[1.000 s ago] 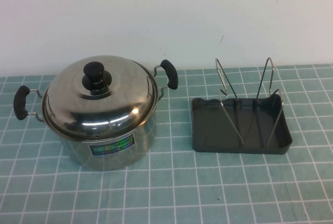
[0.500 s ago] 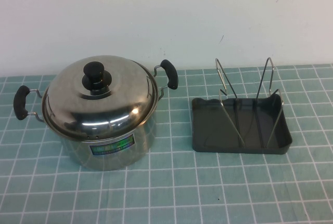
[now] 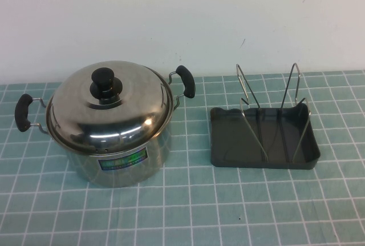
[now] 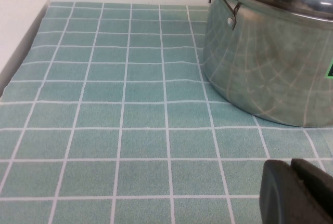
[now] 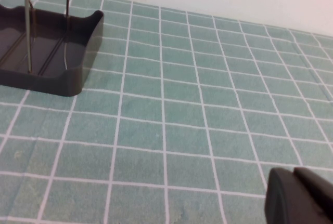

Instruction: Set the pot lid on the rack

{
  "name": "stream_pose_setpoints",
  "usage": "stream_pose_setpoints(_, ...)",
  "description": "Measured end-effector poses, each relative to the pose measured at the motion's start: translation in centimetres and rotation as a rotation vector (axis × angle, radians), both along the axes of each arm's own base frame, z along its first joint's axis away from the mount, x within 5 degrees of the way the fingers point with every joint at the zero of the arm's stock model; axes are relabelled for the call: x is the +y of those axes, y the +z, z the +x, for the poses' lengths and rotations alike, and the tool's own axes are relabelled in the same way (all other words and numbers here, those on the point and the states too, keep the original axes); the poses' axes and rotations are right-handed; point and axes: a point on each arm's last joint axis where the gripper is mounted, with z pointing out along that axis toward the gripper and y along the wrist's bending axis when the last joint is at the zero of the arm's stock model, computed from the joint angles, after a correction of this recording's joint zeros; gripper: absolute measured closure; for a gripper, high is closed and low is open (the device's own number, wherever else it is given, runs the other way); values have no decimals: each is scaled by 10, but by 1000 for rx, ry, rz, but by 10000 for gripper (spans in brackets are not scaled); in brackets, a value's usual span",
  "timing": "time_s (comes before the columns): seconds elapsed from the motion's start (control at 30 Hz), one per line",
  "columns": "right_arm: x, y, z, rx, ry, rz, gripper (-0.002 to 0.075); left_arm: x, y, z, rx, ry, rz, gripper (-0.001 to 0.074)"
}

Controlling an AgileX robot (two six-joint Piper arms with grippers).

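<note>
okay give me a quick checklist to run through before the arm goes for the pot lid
1. Lid seated on the pot, knob up and unobstructed: ok.
2. Rack holds nothing, wire dividers upright: ok.
3. Path from pot to rack over the mat free of objects: ok.
4. Left gripper low beside the pot, touching nothing: ok; open enough for the knob: no, shut.
5. Right gripper low over the mat beside the rack, touching nothing: ok; finger state: shut.

Pot lid (image 3: pixel 108 109) on pot (image 3: pixel 122 157); rack (image 3: pixel 263 140) right, apart.
</note>
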Motion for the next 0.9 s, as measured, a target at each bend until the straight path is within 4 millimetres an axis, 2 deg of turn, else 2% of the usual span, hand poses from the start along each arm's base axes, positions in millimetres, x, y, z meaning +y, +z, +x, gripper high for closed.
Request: stream_pose_setpoints(0.9,0,1,0,-13,0,-1,727,0,1,1,-21,0,-1,738)
